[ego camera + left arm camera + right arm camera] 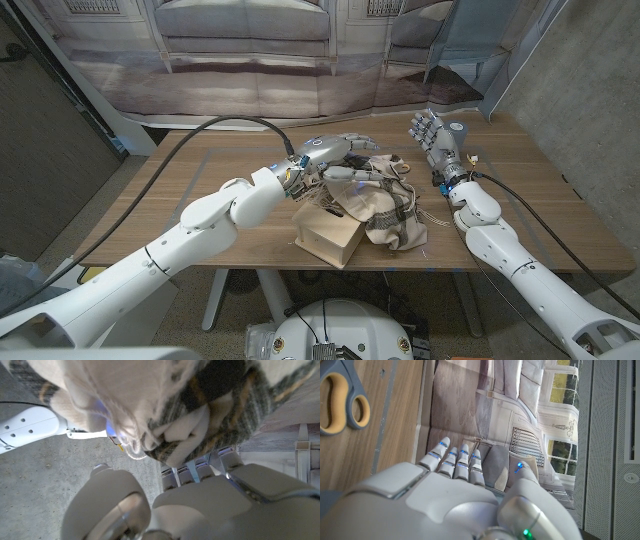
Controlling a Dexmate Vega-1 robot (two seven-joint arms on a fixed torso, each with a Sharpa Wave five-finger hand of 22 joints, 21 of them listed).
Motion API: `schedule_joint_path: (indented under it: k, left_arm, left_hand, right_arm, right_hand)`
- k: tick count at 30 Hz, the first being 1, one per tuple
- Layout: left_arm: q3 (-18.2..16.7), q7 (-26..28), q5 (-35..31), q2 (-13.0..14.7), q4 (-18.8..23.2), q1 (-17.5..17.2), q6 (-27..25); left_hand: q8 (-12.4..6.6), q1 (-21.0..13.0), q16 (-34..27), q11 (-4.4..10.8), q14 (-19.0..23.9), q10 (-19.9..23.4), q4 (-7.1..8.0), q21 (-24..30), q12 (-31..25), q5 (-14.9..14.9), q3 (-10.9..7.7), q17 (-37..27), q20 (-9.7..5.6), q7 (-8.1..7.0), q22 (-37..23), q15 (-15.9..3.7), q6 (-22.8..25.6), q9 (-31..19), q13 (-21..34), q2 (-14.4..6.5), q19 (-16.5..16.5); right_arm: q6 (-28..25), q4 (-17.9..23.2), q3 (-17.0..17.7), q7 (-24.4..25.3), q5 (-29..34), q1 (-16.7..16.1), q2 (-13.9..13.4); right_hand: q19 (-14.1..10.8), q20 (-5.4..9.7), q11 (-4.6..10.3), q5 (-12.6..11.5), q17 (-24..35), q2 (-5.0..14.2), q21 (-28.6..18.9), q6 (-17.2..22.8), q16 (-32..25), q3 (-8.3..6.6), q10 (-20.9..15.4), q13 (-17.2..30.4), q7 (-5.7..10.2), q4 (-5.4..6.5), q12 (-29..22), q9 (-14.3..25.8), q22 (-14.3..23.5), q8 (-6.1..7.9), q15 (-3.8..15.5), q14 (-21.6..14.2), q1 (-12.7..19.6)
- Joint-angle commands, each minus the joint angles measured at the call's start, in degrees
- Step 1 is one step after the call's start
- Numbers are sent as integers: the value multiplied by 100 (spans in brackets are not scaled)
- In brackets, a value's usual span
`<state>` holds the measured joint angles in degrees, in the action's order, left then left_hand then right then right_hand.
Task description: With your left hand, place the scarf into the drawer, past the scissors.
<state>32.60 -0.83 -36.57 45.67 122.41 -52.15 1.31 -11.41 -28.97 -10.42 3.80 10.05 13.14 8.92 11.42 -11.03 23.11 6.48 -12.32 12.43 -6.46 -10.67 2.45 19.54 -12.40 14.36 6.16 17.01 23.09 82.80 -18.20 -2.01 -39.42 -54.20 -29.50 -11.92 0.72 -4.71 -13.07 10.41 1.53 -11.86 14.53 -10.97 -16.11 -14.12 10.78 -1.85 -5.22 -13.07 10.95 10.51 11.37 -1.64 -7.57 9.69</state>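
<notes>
Head view is showing my left hand open just above the scarf over the wooden drawer, while my right hand is standing open, holding nothing.

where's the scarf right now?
Head view: the scarf sits mid-table, draped over the wooden drawer at the near edge, with the left hand open just above its top. The right hand stands apart to its right.
</notes>
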Motion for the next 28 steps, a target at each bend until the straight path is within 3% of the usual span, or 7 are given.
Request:
schedule_joint_path:
  k: [1,28]
  left_arm:
    - [-128,24,169,-40,88,34,-4]
    - [-327,327,139,9,193,-51,-3]
  left_hand:
    - [21,50,-54,26,-5,-24,20,-22,-41,25,43,-9,-9,-5,-16,-6,-29,-10,1,9,-40]
    - [-34,90,-77,46,12,9,-3,-35,-83,69,91,22,-9,-20,-15,-7,32,-11,-22,-48,-136]
  right_arm:
    - [22,35,39,-1,-23,-39,-31]
    - [51,-38,20,20,-1,-12,24]
  right_hand:
    - [-23,-51,20,21,13,44,2,12,23,-22,-54,31,24,-29,16,16,20,5,-13,-45,17]
    - [-20,-51,25,22,13,53,5,6,24,-18,-53,31,33,-33,18,16,21,3,-5,-47,19]
